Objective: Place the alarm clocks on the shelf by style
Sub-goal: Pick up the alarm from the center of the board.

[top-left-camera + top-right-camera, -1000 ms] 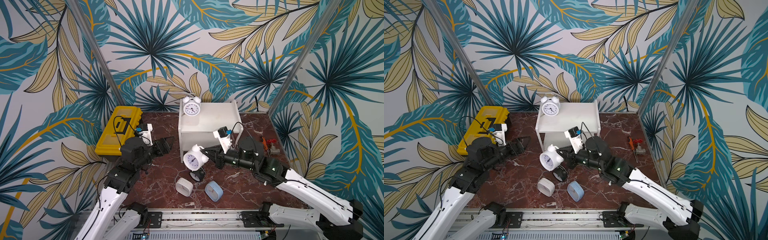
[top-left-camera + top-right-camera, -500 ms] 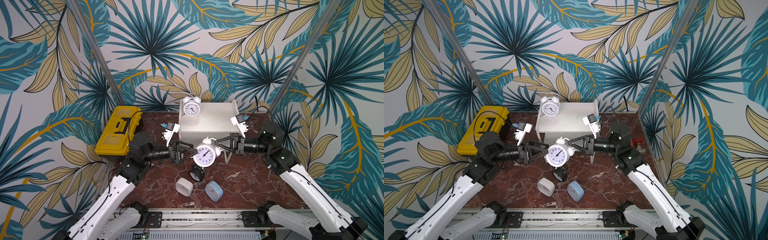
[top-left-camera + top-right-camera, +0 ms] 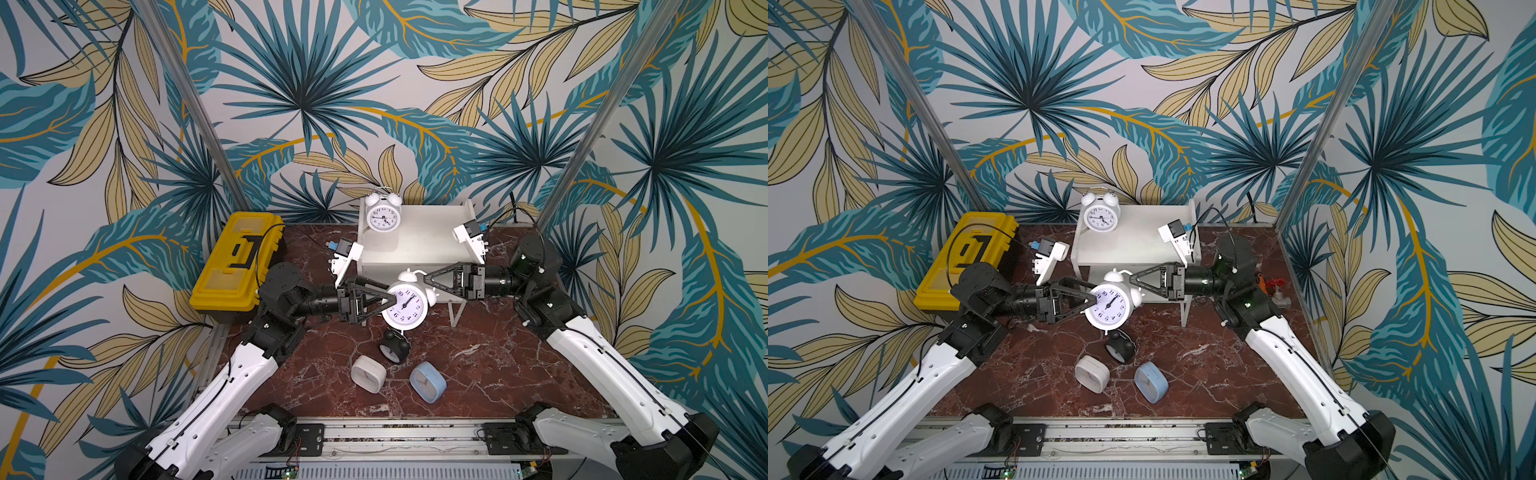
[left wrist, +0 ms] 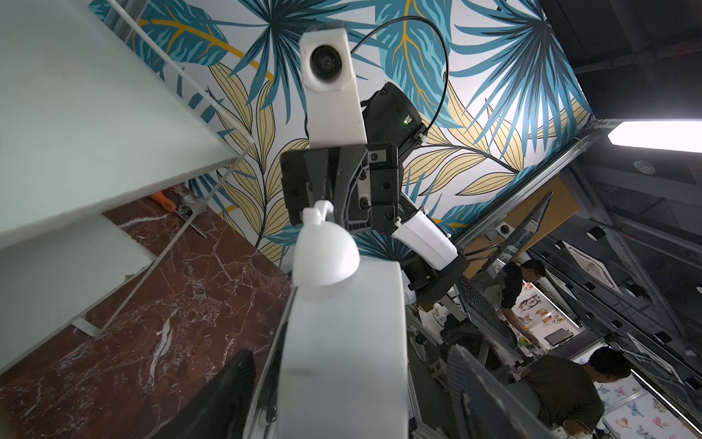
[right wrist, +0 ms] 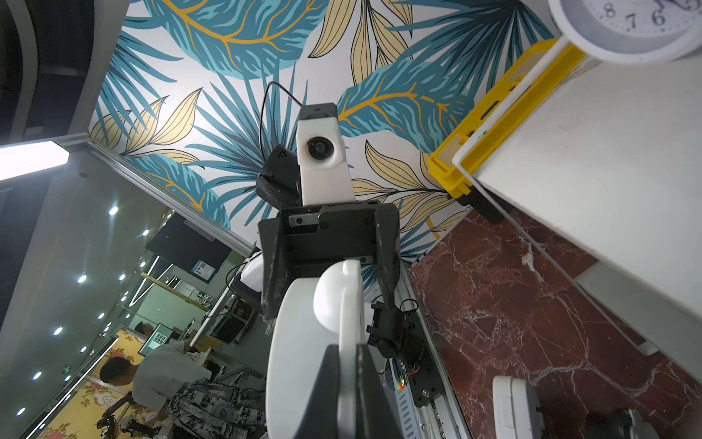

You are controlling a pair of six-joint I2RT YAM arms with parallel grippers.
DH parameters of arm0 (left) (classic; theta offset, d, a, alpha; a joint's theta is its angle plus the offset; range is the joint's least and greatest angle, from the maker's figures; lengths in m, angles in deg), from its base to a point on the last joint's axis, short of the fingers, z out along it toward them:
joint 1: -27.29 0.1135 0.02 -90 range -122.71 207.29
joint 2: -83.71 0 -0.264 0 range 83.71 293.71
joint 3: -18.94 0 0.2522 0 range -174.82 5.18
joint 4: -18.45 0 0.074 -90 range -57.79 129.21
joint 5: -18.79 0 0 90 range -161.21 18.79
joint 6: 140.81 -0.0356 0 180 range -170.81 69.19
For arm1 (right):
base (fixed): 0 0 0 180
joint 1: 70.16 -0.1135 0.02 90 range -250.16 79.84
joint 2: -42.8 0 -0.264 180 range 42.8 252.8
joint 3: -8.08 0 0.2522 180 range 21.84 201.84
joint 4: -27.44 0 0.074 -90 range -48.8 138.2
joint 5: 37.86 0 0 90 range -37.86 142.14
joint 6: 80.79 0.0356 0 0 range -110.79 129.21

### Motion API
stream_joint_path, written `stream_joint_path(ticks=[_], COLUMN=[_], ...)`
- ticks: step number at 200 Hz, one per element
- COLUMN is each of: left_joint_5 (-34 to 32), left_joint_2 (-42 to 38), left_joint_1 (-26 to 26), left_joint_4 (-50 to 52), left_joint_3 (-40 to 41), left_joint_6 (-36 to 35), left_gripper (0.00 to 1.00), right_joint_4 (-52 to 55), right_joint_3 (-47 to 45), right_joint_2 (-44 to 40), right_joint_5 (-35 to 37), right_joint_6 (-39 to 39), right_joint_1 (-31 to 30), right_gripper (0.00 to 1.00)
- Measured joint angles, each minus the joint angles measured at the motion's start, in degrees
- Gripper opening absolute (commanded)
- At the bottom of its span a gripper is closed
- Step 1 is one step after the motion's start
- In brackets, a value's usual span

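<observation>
Over marble (image 3: pixel 498 365), white twin-bell clock (image 3: pixel 405 308), right claw (image 3: pixel 425 279) tight on it (left claw (image 3: pixel 389 302) apart)

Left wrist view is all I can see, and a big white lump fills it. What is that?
Observer: A white twin-bell alarm clock, dial tilted up toward the robot, held up in front of the shelf.
Visitor: Is anything on that shelf?
Observer: Yes, a second white twin-bell clock stands upright on its top board.
Visitor: Any more clocks?
Observer: Three on the table: a black twin-bell clock, a white square clock and a light blue square clock.
</observation>
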State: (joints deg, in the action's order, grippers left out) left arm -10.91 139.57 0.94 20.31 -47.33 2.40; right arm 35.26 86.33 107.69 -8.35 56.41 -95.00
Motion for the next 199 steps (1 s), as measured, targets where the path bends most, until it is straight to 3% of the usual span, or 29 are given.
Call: stream_joint_path(ticks=[39,81,92,101,106,111,116,121,151,199], left_joint_5=[0.13,-0.61,-0.72,-0.81,-1.01,-1.22,-1.57,-2.08,-8.31,-13.90], left_joint_2=[0.35,0.74,0.85,0.85,0.85,0.83,0.76,0.70,-0.35,2.71], left_joint_1=[-0.09,-0.09,-0.09,-0.09,-0.11,-0.13,-0.13,-0.13,-0.20,-0.24], left_joint_4=[-2.01,-5.49,-5.86,-5.90,-5.90,-5.90,-5.92,-6.10,-11.08,-22.71], left_joint_3=[0.63,2.12,2.14,2.14,2.16,2.16,2.21,2.36,5.84,8.02], left_joint_6=[1.16,2.93,3.19,3.19,3.17,3.13,3.04,2.97,4.87,11.45], left_gripper=[0.50,0.31,0.27,0.26,0.25,0.25,0.25,0.25,0.25,0.25], right_joint_4=[-0.26,-0.50,-0.22,0.28,0.81,1.38,2.29,3.13,7.28,4.07], right_joint_3=[-1.33,-1.66,-1.66,-1.60,-1.53,-1.46,-1.31,-1.16,-1.22,-6.40], right_joint_2=[0.00,-0.15,-0.24,-0.39,-0.52,-0.68,-0.85,-1.01,-4.13,-10.56], right_joint_5=[0.22,0.72,1.11,1.73,2.29,2.93,3.85,4.79,14.38,30.42], right_joint_6=[0.15,0.11,-0.13,-0.48,-0.52,-0.83,-1.09,-1.46,-4.46,-5.84], right_joint_1=[0.00,0.07,0.07,0.07,0.04,0.02,0.00,0.00,-3.23,-12.11], right_gripper=[0.00,0.00,0.10,0.28,0.43,0.51,0.79,0.87,0.99,0.99])
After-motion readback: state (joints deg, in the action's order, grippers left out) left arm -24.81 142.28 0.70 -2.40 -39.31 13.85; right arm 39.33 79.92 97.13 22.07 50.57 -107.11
